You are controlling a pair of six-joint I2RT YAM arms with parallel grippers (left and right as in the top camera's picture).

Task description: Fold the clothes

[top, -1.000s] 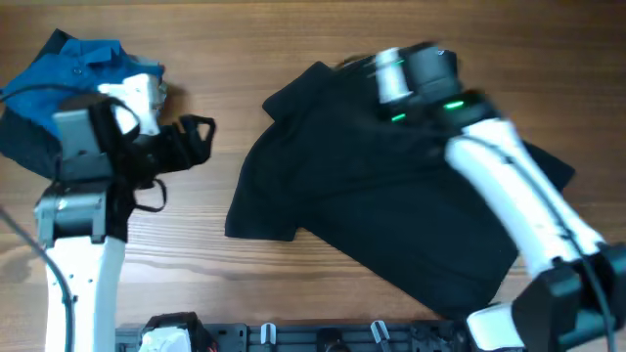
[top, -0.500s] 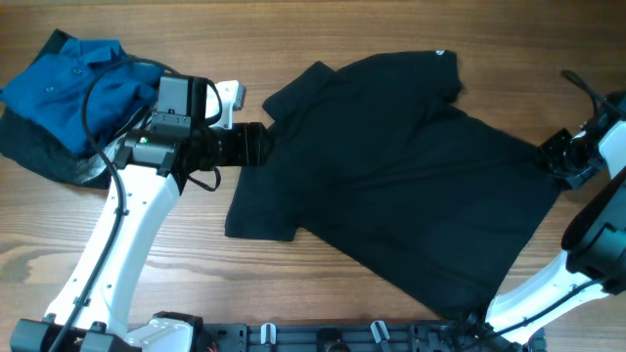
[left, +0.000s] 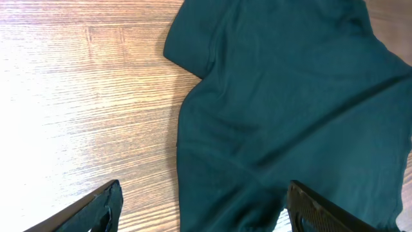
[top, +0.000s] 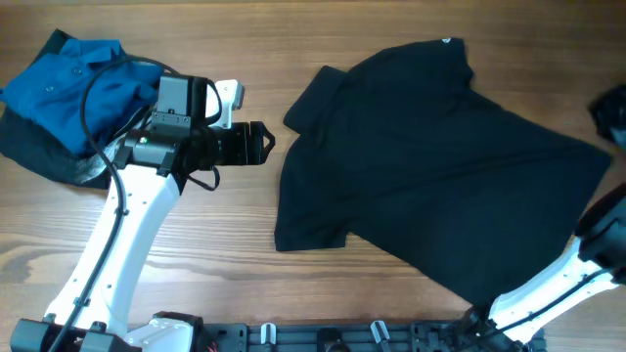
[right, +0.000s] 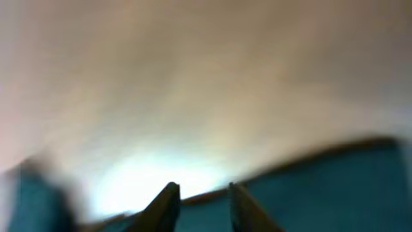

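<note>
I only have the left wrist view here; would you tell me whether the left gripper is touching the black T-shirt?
Observer: No; overhead shows the left gripper open beside the black T-shirt, bare table between.
Operator: Thanks. What else is there?
Observer: A crumpled blue shirt lies at the far left, on a dark garment.
Operator: And the other arm?
Observer: The right gripper is a dark blur at the right edge; state unreadable.

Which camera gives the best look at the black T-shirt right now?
The overhead view: the black T-shirt lies spread out nearly whole. The left wrist view shows one sleeve and part of its body; the right wrist view is blurred, showing only an edge.
</note>
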